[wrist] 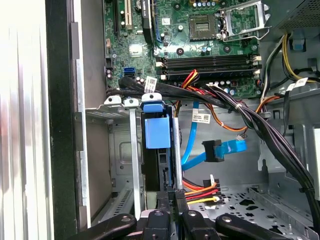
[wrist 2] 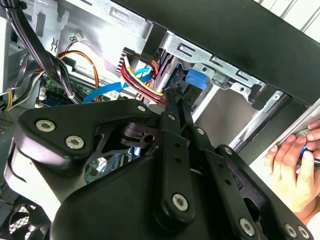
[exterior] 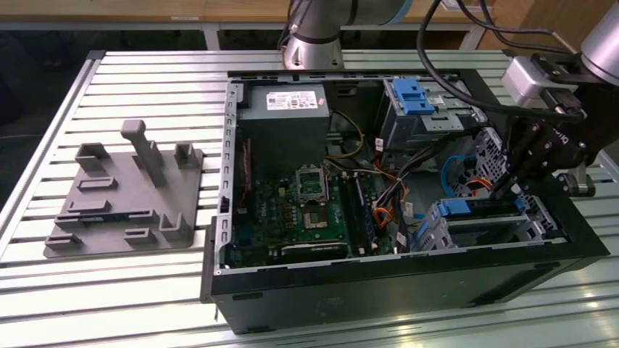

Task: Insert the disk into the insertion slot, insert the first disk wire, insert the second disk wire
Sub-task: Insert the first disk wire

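Gripper narrow, tips at disk seated in insertion slot; first disk wire plug hidden behind them.

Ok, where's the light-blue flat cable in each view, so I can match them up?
Exterior view: the second disk wire curves between the motherboard and the disk.
Second wrist view: it is the blue strip beside the red-and-yellow wires.
First wrist view: it loops beside the disk, its dark plug apart from it.
Shared landmark: the disk's bright blue carrier.
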### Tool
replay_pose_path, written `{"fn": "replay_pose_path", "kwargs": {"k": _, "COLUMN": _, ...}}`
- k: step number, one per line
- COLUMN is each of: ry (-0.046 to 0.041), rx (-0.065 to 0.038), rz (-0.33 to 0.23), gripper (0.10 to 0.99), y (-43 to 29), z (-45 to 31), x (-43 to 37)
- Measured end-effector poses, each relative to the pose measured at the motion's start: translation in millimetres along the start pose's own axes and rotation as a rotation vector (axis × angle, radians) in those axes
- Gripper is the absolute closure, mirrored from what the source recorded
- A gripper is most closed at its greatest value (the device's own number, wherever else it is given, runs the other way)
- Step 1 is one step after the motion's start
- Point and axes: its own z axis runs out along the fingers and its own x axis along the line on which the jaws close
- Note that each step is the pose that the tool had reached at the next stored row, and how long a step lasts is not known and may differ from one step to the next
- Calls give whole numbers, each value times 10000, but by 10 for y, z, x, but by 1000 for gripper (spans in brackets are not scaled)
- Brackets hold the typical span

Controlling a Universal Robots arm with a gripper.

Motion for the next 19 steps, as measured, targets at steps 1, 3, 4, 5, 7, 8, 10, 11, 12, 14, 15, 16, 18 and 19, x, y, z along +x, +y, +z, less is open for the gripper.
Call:
{"fn": "replay_pose_path", "kwargs": {"k": 1, "ry": 0, "rx": 0, "rz": 1, "gripper": 925, "y": 0, "z": 1, "x": 0}}
{"fn": "replay_pose_path", "kwargs": {"k": 3, "ry": 0, "rx": 0, "rz": 0, "gripper": 925, "y": 0, "z": 5, "x": 0}}
{"fn": "replay_pose_path", "kwargs": {"k": 4, "ry": 0, "rx": 0, "rz": 1, "gripper": 925, "y": 0, "z": 7, "x": 0}}
{"fn": "replay_pose_path", "kwargs": {"k": 5, "ry": 0, "rx": 0, "rz": 0, "gripper": 925, "y": 0, "z": 9, "x": 0}}
{"fn": "replay_pose_path", "kwargs": {"k": 7, "ry": 0, "rx": -1, "rz": 1, "gripper": 925, "y": -1, "z": 14, "x": 0}}
{"fn": "replay_pose_path", "kwargs": {"k": 8, "ry": -1, "rx": -1, "rz": 1, "gripper": 925, "y": -1, "z": 16, "x": 0}}
{"fn": "replay_pose_path", "kwargs": {"k": 10, "ry": 0, "rx": -2, "rz": 1, "gripper": 925, "y": -1, "z": 20, "x": 0}}
{"fn": "replay_pose_path", "kwargs": {"k": 11, "ry": 0, "rx": -2, "rz": 0, "gripper": 925, "y": -1, "z": 23, "x": 0}}
{"fn": "replay_pose_path", "kwargs": {"k": 12, "ry": 1, "rx": -3, "rz": 0, "gripper": 925, "y": -1, "z": 24, "x": 0}}
{"fn": "replay_pose_path", "kwargs": {"k": 14, "ry": 1, "rx": -5, "rz": -1, "gripper": 925, "y": -2, "z": 29, "x": 0}}
{"fn": "replay_pose_path", "kwargs": {"k": 15, "ry": 1, "rx": -6, "rz": -2, "gripper": 925, "y": -2, "z": 31, "x": 0}}
{"fn": "replay_pose_path", "kwargs": {"k": 16, "ry": 2, "rx": -7, "rz": -6, "gripper": 925, "y": -3, "z": 33, "x": 0}}
{"fn": "replay_pose_path", "kwargs": {"k": 18, "ry": 2, "rx": -9, "rz": -15, "gripper": 925, "y": -4, "z": 37, "x": -1}}
{"fn": "replay_pose_path", "kwargs": {"k": 19, "ry": 2, "rx": -10, "rz": -20, "gripper": 925, "y": -4, "z": 40, "x": -1}}
